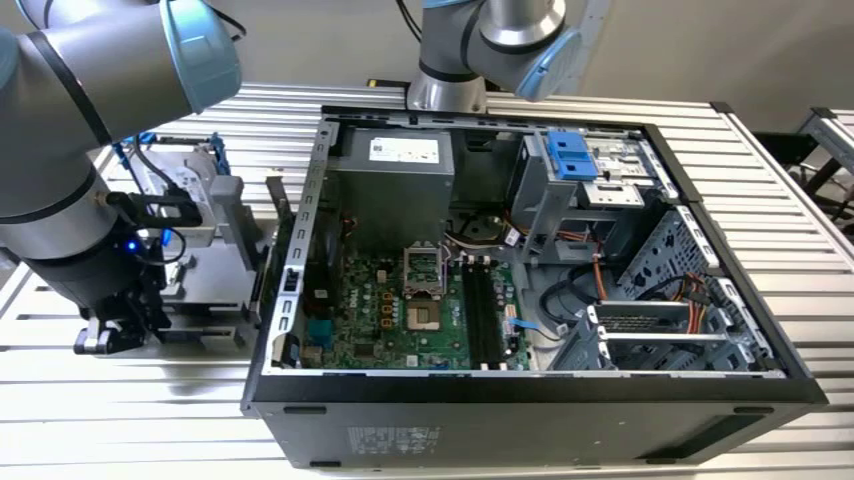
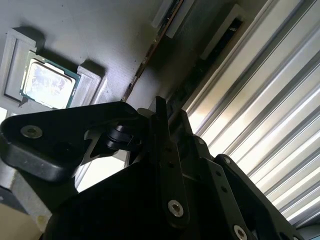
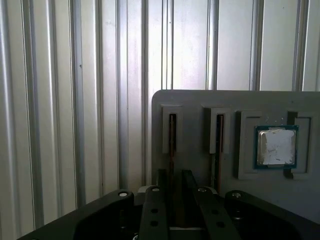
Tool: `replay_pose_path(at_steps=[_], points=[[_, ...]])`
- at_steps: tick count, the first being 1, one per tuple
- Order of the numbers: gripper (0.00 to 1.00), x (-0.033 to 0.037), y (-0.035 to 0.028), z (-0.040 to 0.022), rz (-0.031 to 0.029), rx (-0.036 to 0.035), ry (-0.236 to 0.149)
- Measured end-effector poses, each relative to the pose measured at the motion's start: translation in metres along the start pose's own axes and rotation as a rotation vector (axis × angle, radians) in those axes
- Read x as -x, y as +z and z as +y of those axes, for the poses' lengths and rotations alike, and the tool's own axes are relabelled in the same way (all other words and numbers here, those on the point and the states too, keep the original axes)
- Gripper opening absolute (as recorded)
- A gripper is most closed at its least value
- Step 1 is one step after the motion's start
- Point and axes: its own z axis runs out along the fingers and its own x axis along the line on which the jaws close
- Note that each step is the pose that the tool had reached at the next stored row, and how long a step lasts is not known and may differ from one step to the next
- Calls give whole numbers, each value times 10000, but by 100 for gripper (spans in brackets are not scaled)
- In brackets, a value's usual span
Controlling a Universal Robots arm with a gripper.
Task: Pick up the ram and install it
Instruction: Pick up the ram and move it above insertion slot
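Note:
Two rams stand on edge in slots of a grey holder plate (image 3: 200, 102). My gripper (image 3: 173, 172) is lowered over the ram (image 3: 171, 140) farther from the processor chip, with one dark finger on each side of it. A narrow gap shows between the fingers and the board, so the gripper is open. In the second wrist view the same ram (image 2: 220, 40) runs down between the fingers of the gripper (image 2: 171, 112). The other ram (image 3: 219, 140) stands free beside it. In the exterior view the gripper (image 1: 114, 335) is low at the left, beside the open computer case (image 1: 534, 400).
A square silver processor chip (image 3: 276, 146) lies in a recess of the holder. A hard drive with blue rails (image 1: 180, 175) stands behind the arm. Inside the case, the motherboard's long black memory slots (image 1: 483, 310) lie near the processor socket (image 1: 423, 268). The table (image 1: 134, 430) is ribbed metal.

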Motion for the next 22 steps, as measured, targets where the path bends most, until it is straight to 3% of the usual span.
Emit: replay_pose_path(at_steps=[6,7,22], points=[[100,0,0,0,2,0,0],[0,0,0,0,2,0,-1],[0,0,0,0,7,0,-1]])
